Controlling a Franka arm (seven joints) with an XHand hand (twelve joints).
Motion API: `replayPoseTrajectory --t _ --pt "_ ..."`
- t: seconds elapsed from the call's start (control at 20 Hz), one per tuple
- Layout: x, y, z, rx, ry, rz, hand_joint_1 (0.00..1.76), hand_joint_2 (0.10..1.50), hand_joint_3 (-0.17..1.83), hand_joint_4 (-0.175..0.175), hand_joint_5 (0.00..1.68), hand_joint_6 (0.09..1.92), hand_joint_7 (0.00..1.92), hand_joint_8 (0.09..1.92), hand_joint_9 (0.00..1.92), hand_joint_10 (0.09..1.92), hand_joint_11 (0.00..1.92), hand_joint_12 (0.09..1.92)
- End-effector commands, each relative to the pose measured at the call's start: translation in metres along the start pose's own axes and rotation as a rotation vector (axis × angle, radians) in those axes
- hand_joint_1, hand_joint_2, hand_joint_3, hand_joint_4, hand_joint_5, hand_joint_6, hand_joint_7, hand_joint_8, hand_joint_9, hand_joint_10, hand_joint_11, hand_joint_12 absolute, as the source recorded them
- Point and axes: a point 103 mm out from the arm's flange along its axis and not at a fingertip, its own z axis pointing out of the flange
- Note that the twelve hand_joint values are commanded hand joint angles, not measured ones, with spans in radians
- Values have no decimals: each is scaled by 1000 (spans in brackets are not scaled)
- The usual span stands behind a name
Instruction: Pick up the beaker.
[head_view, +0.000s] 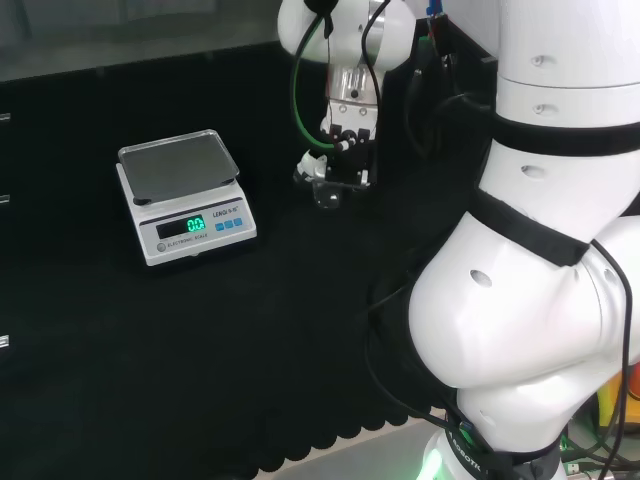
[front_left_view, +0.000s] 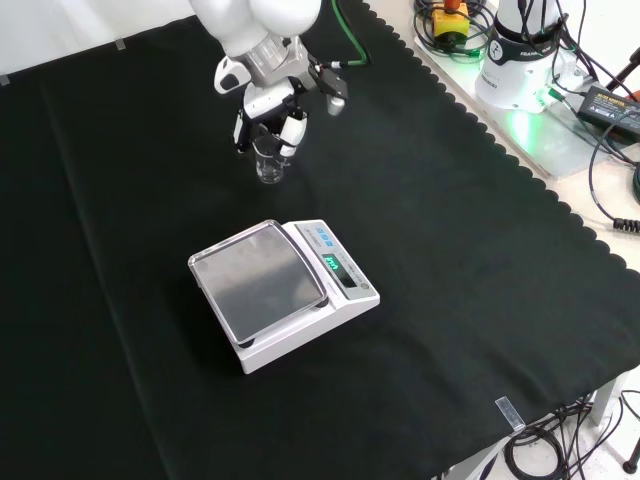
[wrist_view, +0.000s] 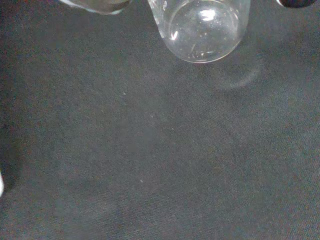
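A small clear glass beaker (front_left_view: 268, 163) is held in the hand above the black cloth, beyond the scale in the front view. In the head view the beaker (head_view: 328, 194) sits to the right of the scale. The hand (front_left_view: 268, 108) is closed on it, with its fingers (front_left_view: 291, 128) pointing down and gripping the glass. The head view shows the hand (head_view: 346, 150) holding the beaker. Up close in the wrist view, the beaker (wrist_view: 205, 27) looks empty, with a dark fingertip (wrist_view: 296, 2) beside it.
A white electronic scale (front_left_view: 285, 290) with a grey pan and a lit green display stands nearer the camera in the front view, well apart from the beaker. In the head view the scale (head_view: 185, 195) is at the left. The arm's white links (head_view: 540, 250) take up that view's right side.
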Motion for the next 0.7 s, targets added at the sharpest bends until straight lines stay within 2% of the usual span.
replayPoseTrajectory --t 0.05,0.25,0.5,0.7 --pt "7 -28 -40 -29 55 -74 1165 1077 27 -175 1026 926 1269 703 1698 183 1672 432" --pt "13 -48 -69 -48 74 -110 1165 1078 25 -175 1027 926 1272 703 1704 188 1675 434" --pt "21 -74 -98 -71 51 -148 1165 1079 24 -175 1025 929 1272 703 1705 192 1675 435" --pt "28 -89 -114 -71 25 -160 1164 1081 23 -175 1023 933 1271 704 1710 198 1677 437"
